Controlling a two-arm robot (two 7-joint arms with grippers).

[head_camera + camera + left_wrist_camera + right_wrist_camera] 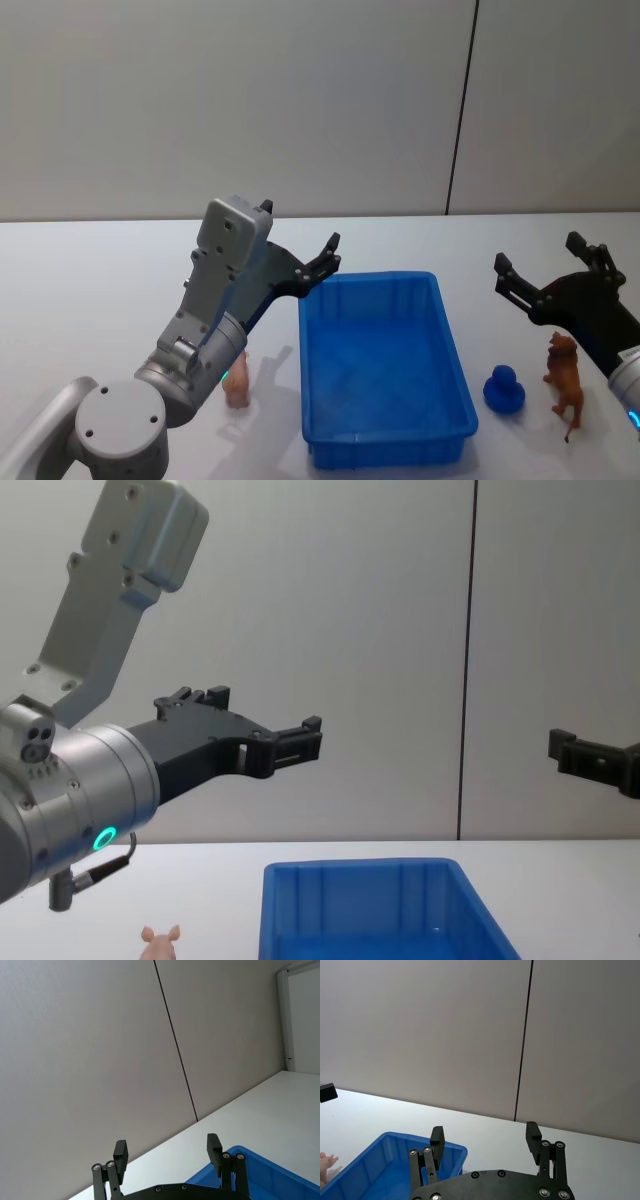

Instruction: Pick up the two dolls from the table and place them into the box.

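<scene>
My left gripper (167,1146) has its 2 fingers spread wide with nothing between them. It is held up in the air by the far left corner of the box (375,370), with that corner's blue rim just beside 1 fingertip in the left wrist view. The pale pink doll (237,380) is nowhere near those fingers. It stands on the table (100,290) just beside the box's left wall, toward the near left corner, low under the left arm's grey forearm.

My right gripper (485,1133) is also fully parted and empty. It hangs in the air off the box's right side, level with the far half of the box, and the chest view shows it well above the rim. The dark brown doll (565,380) lies on its side on the table to the right of the box, toward the near right corner. In the head view it sits just nearer to me than the right gripper's fingers, and it touches neither of them.

A small blue rounded figure (505,390) sits on the table between the brown doll and the box's right wall, close to the wall but apart from it. The box lies lengthwise away from me, and its floor holds neither doll.
</scene>
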